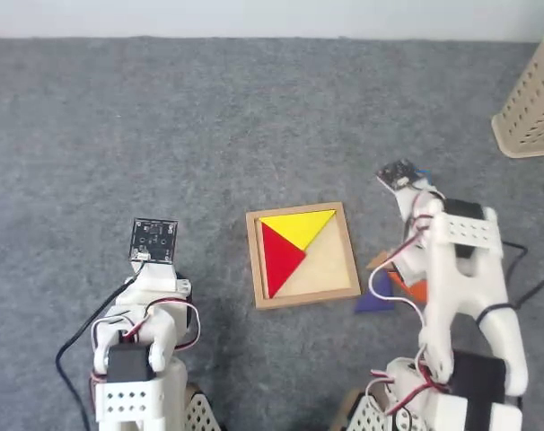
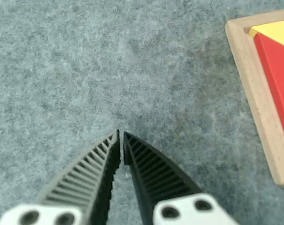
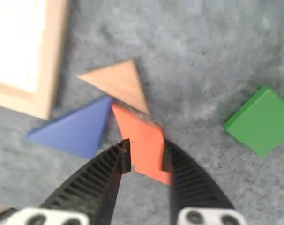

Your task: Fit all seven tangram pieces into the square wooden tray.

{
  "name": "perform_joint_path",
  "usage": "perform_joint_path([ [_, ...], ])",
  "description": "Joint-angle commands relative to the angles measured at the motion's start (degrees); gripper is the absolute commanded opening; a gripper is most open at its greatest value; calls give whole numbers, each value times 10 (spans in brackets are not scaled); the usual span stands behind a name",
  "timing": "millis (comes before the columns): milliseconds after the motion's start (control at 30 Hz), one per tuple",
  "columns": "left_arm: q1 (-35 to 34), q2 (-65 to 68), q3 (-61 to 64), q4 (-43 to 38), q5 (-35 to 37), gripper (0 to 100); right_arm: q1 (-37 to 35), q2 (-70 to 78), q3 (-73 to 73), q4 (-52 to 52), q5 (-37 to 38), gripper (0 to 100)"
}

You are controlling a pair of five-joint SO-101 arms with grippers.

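The square wooden tray (image 1: pixel 342 253) lies mid-table with a yellow triangle (image 1: pixel 299 227) and a red triangle (image 1: pixel 279 255) inside. My right gripper (image 3: pixel 145 154) is above the carpet to the tray's right, its fingers parted over the orange piece (image 3: pixel 143 136). Touching that piece are a tan triangle (image 3: pixel 118 82) and a blue triangle (image 3: pixel 74 131); a green square (image 3: pixel 261 119) lies apart. My left gripper (image 2: pixel 121 137) is shut on nothing, hovering over bare carpet left of the tray (image 2: pixel 254 98).
A beige slatted basket (image 1: pixel 532 99) stands at the far right edge. The blue triangle (image 1: pixel 375 301) and the orange piece (image 1: pixel 414 289) peek out beside the right arm. Grey carpet covers the table.
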Motion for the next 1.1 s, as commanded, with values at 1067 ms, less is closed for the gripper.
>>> perform_joint_path([
  [1067, -1, -4, -3, 4, 4, 11, -451, 143, -30, -292, -234, 7],
])
